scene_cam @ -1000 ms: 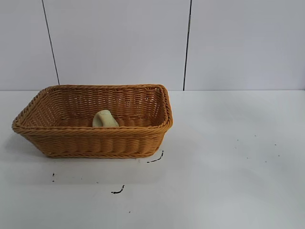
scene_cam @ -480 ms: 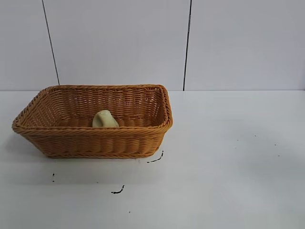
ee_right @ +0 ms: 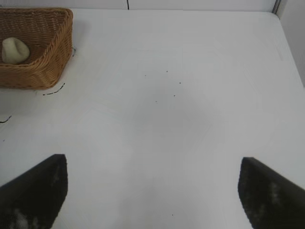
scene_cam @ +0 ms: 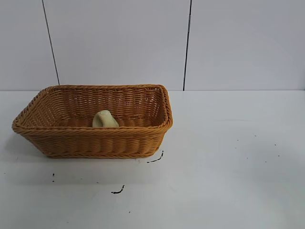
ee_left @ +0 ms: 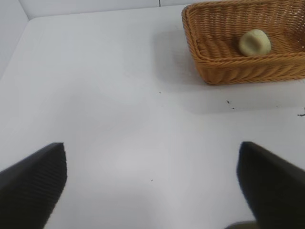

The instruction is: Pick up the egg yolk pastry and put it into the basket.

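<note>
From outside, the egg yolk pastry (scene_cam: pixel 105 119) sits inside the basket (scene_cam: pixel 95 143), at nine o'clock on the table (scene_cam: pixel 228 167), so the task looks done; my left gripper (ee_left: pixel 151 183) and my right gripper (ee_right: pixel 152 186) hang wide apart, empty, well clear of it.

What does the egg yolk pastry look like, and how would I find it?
Look for the big golden-brown woven basket on the white table. Inside it, on the floor, sits the egg yolk pastry: a small, smooth, pale yellow dome, the only thing in the basket.
</note>
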